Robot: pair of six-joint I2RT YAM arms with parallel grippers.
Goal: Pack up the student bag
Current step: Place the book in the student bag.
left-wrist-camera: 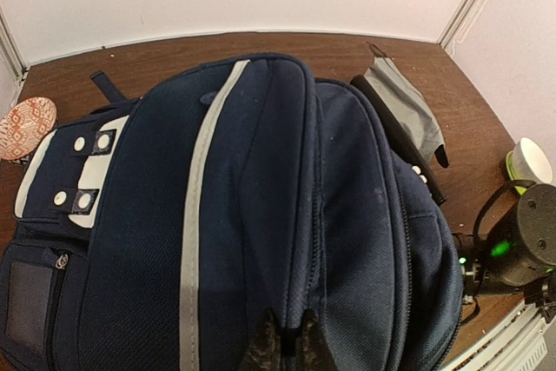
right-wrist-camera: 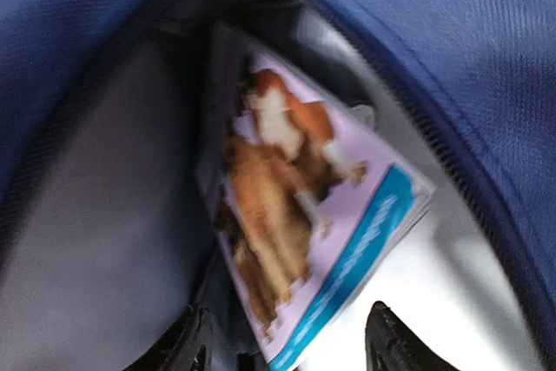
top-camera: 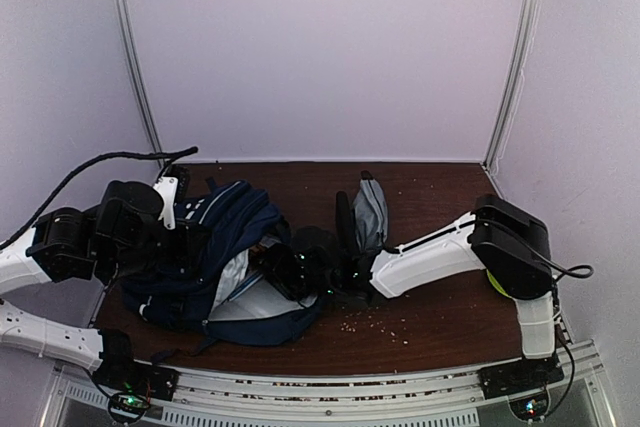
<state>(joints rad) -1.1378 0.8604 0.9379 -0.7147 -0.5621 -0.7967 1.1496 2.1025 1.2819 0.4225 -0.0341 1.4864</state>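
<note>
The navy student bag [top-camera: 215,247] lies on the brown table [top-camera: 440,197], its mouth turned to the right. In the left wrist view the student bag [left-wrist-camera: 261,171] fills the frame, and my left gripper [left-wrist-camera: 287,338] is shut on a fold of its fabric beside a zip. That left gripper [top-camera: 195,237] sits over the bag's top. My right gripper [top-camera: 290,272] reaches into the bag's mouth. Inside, the right gripper [right-wrist-camera: 287,329] stands open, its fingers on either side of a lilac book [right-wrist-camera: 295,215] with a dog picture, not touching it. Blue bag fabric [right-wrist-camera: 452,41] arches overhead.
A small grey pouch [top-camera: 370,212] lies right of the bag, also seen as the grey pouch [left-wrist-camera: 404,110]. A white cup with a green base [left-wrist-camera: 528,162] stands at the right. A patterned disc [left-wrist-camera: 26,126] lies far left. Crumbs [top-camera: 375,325] dot the table's front.
</note>
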